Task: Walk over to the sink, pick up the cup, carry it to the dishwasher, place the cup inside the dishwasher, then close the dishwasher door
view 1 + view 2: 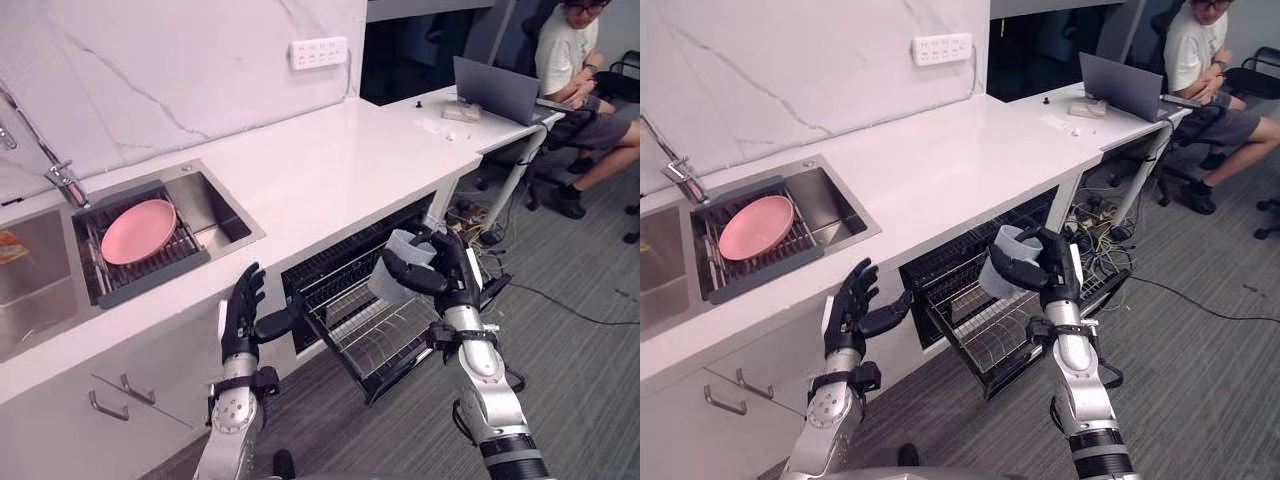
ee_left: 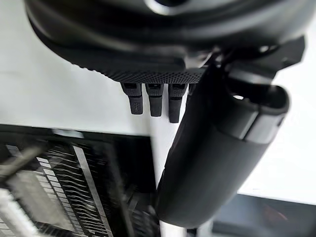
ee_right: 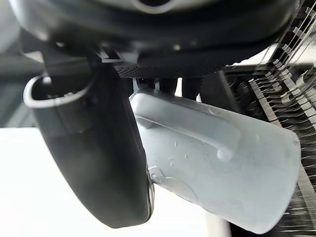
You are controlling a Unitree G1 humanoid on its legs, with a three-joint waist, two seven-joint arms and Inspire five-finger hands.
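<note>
Gripping a pale grey plastic cup (image 1: 397, 262) in the dark right hand (image 1: 452, 272) at near right, fingers and thumb curling round its side. Holding it up over the pulled-out wire dishwasher rack (image 1: 392, 332), just in front of the dishwasher's dark opening (image 1: 335, 262); cannot tell whether cup and rack are touching. Keeping the dark left hand (image 1: 240, 312) open at near centre, fingers straight and pointing up, thumb sticking out toward the rack, touching nothing.

Looking down on a long white stone countertop (image 1: 320, 165) running from near left to far right, with grey carpet floor (image 1: 585, 385) spreading out on the right. Passing a square stainless steel sink (image 1: 218, 212) set into the countertop on the left, well apart from the cup. Taking in a person seated at far right behind an open grey laptop (image 1: 495, 88). Noting a round pink plate (image 1: 138, 230) lying on a dark slatted drainer (image 1: 150, 272) in the sink, and a white socket strip (image 1: 318, 52) sitting on the marble wall behind the countertop.
</note>
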